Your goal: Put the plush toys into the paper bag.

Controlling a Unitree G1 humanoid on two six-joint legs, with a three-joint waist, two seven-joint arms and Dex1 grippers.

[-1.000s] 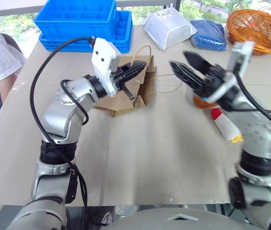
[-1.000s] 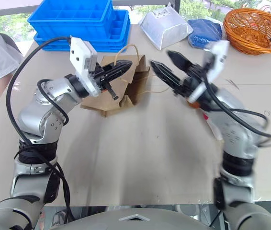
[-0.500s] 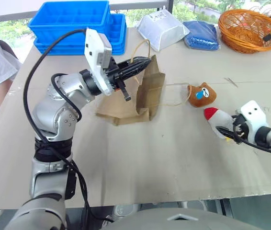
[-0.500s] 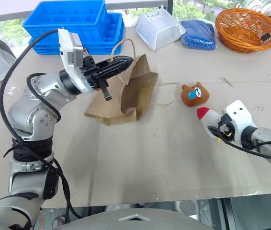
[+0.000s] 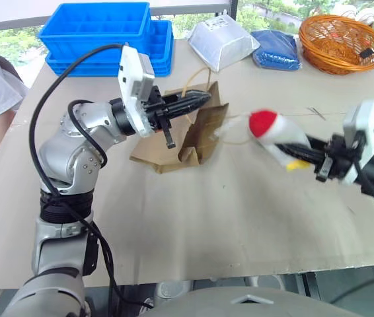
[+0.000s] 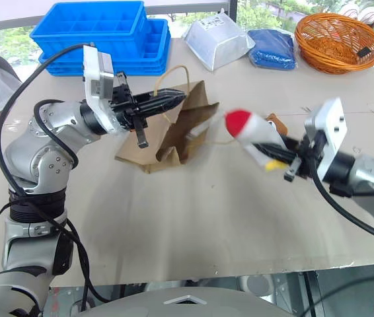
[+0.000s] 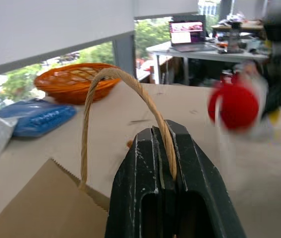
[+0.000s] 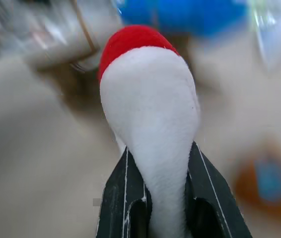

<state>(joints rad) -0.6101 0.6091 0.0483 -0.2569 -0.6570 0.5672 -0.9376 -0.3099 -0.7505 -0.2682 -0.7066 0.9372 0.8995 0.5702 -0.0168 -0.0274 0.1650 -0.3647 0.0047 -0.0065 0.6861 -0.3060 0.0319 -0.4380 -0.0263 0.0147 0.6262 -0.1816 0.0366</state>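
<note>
Now two plush toys [image 6: 256, 135], one paper bag [image 6: 174, 132], one basket [image 6: 336, 33]

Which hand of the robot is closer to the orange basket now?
The right hand. It holds the white toy in the air below the orange basket, while the left hand grips the paper bag's handle farther away.

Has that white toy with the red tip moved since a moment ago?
Yes. The white toy was lying on the table near the bear head; now the right gripper holds it in the air, nearer the paper bag.
</note>
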